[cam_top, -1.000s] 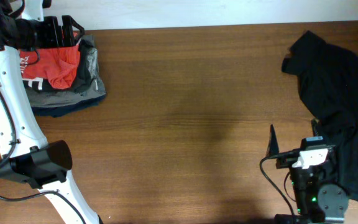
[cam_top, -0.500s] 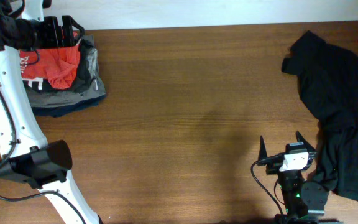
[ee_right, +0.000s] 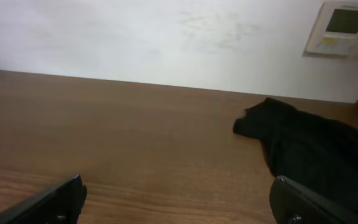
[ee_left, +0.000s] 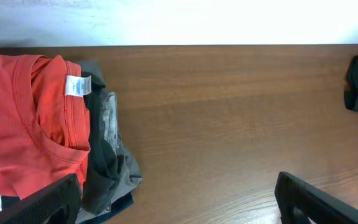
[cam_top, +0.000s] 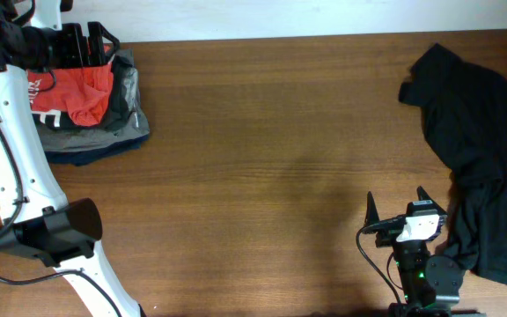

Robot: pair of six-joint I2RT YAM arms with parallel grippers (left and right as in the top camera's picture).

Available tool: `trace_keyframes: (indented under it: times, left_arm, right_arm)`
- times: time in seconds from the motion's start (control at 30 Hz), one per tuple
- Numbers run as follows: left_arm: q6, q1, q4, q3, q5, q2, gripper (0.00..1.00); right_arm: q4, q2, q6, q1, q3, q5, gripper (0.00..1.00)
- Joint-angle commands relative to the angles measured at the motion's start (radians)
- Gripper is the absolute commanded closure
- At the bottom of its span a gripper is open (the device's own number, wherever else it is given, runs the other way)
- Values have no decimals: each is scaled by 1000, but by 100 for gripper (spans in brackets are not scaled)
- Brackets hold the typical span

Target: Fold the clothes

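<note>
Wood table [cam_top: 262, 176] first. Near edge: R gripper [cam_top: 396, 201] sits low, jaws spread, empty, just beside black garment [cam_top: 478, 150], prob. lining up a hem grab. Garment lies crumpled along right side, unfolded. Far left: L gripper [cam_top: 91, 44] splayed, empty, over pile [cam_top: 82, 97], which looks finished.
</note>
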Motion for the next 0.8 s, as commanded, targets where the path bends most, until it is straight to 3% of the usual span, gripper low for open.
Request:
trace_keyframes:
  times: [0.0, 0.6, 0.77]
  left_arm:
    - [-5, 0, 2, 3, 14, -2, 1]
    - [-5, 2, -4, 3, -18, -28, 1]
    - [8, -53, 167, -76, -22, -132, 1]
  right_arm:
    - [-1, 3, 16, 7, -8, -13, 1]
    - [-1, 3, 16, 7, -8, -13, 1]
    - [0, 3, 16, 7, -8, -13, 1]
